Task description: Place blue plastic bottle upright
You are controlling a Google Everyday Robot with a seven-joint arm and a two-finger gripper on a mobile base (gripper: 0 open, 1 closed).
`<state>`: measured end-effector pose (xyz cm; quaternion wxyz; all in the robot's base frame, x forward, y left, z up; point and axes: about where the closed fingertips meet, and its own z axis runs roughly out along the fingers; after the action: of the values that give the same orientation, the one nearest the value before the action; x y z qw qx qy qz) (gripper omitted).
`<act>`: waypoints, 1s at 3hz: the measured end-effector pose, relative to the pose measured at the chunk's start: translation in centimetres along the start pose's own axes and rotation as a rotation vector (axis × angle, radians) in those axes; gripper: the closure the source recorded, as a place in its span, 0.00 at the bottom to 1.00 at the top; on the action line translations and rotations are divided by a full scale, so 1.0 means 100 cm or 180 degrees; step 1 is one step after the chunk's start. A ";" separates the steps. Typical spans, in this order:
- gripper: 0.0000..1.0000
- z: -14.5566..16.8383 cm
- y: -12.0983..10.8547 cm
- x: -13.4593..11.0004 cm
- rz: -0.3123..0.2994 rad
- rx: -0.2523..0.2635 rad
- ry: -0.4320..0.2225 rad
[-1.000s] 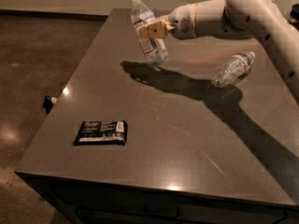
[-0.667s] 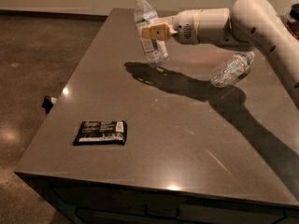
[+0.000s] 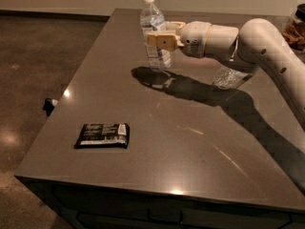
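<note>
The blue plastic bottle [image 3: 153, 30], clear with a white cap and a pale blue-and-white label, stands nearly upright at the far middle of the grey table [image 3: 157, 142], its base at or just above the surface. My gripper [image 3: 161, 40] reaches in from the right and is shut on the bottle's middle, one tan finger [image 3: 159, 41] across the label. The white arm [image 3: 257, 42] stretches away to the right edge.
A thinner clear crumpled bottle [image 3: 228, 76] lies on its side behind and under the arm, partly hidden. A dark snack bar wrapper [image 3: 102, 135] lies flat near the front left. A jar [image 3: 295, 27] stands at the far right edge.
The bottle has gone from tilted to nearly upright in my gripper. The arm has swung slightly, now covering more of the crumpled bottle.
</note>
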<state>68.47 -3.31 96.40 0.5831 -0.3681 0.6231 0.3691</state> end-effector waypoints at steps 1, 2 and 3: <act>1.00 -0.011 0.008 0.004 -0.0182 -0.0004 -0.0103; 1.00 -0.031 0.019 0.010 -0.0367 0.0066 -0.0168; 1.00 -0.044 0.028 0.018 -0.0458 0.0182 -0.0186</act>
<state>63.90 -6.01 94.91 0.6363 -0.3842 0.5881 0.3189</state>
